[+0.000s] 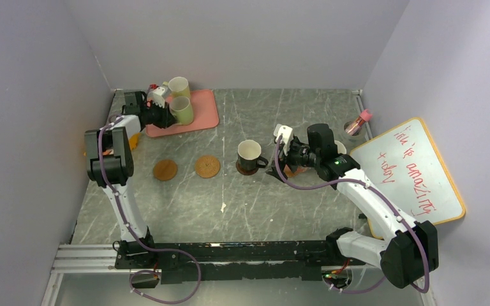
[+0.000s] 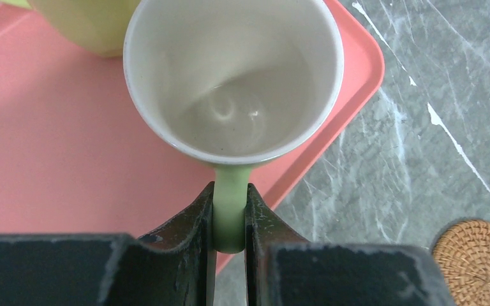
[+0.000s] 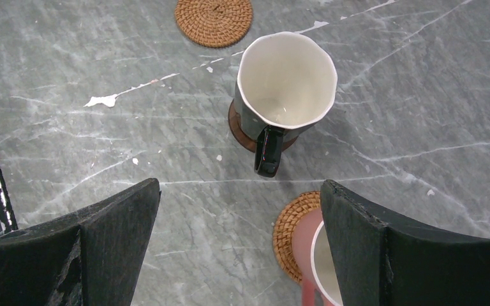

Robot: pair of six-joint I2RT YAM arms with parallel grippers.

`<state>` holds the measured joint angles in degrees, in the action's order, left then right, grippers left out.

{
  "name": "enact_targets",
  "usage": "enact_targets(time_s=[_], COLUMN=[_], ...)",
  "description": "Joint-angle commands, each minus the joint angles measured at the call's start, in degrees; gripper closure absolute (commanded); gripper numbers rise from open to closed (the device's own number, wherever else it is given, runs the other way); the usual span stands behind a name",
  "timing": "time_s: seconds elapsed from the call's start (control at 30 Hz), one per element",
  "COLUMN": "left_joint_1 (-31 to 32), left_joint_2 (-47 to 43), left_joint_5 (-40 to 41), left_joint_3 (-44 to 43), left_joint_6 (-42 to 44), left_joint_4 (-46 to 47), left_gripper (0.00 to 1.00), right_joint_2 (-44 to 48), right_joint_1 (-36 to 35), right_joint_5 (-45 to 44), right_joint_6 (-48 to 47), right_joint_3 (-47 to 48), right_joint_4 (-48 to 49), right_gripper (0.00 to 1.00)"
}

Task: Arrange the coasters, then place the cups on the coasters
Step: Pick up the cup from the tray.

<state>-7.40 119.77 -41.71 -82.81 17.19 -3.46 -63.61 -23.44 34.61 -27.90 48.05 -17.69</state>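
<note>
The yellow-green mug [image 2: 233, 76] is seen upright, mouth up, at a corner of the pink tray [image 2: 51, 140], and its handle is pointed straight back into the left jaws, which are clamped shut on it. The right jaws are spread wide and empty above the grey marbled counter [image 1: 281, 204], which is enclosed by pale walls [image 1: 242, 44]. Five mugs are counted: the held one, a second yellow-green mug [image 1: 178, 86], a black mug [image 3: 286, 89] on a dark brown coaster [image 3: 242, 137], a pink mug [image 3: 312, 255] on a woven coaster [image 3: 287, 233] and a pale-rimmed mug behind the right gripper; two bare woven coasters [image 1: 165, 169] [image 1: 207, 166] make four coasters.
</note>
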Motion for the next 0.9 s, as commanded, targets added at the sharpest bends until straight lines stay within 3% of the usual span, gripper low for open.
enact_targets(time_s=[0.0, 0.2, 0.5, 0.87], left_joint_1=[0.23, 0.28, 0.28, 0.76], left_joint_2=[-6.41, -8.98, -15.14, -21.66], left_joint_5=[0.92, -0.05, 8.79, 10.37], left_joint_3=[2.50, 3.71, 10.77, 16.22], left_joint_6=[-5.48, -7.35, -10.76, -13.40], left_joint_4=[5.79, 4.76, 8.41, 8.65], left_gripper=[0.95, 0.95, 0.95, 0.95], right_joint_2=[1.38, 1.65, 2.16, 2.01], right_joint_1=[0.19, 0.16, 0.20, 0.21], right_joint_5=[1.27, 1.06, 0.97, 0.99], right_joint_6=[-0.31, -0.07, 0.03, 0.21], right_joint_3=[-0.20, -0.33, -0.50, -0.50], right_joint_4=[2.25, 2.62, 2.88, 2.86], right_gripper=[0.00, 0.00, 0.00, 0.00])
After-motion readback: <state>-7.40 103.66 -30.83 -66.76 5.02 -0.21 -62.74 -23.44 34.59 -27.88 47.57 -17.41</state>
